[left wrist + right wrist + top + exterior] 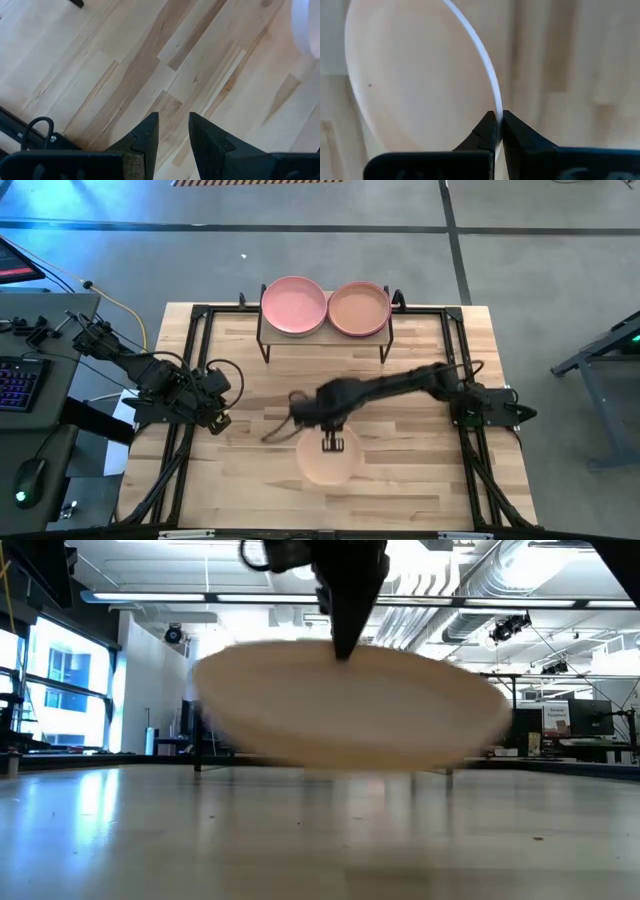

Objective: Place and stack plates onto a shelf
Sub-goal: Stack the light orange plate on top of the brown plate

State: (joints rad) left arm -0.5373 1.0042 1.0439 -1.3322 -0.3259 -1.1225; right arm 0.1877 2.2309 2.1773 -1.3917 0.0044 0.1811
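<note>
A cream plate (330, 463) is over the middle of the table's near half. My right gripper (333, 442) is shut on it, and its arm reaches in from the right. In the low view the cream plate (350, 705) hangs tilted above the tabletop. The shelf (325, 337) stands at the table's far edge on thin black legs. A pink plate (294, 305) and a tan plate (359, 309) lie side by side on it. My left gripper (173, 125) waits narrowly open over bare wood at the table's left. My right gripper pinches the cream plate's rim (495, 102) between its two fingers, at the plate's far side. The fingers come from above, pointing down, one on the plate's inner face and one outside. The plate hangs below them, tilted and lifted clear of the table.
Black frame rails (195, 360) run along the table's left and right sides. A desk with a keyboard (15, 380) stands beyond the left edge. Bare wood lies between the held plate and the shelf.
</note>
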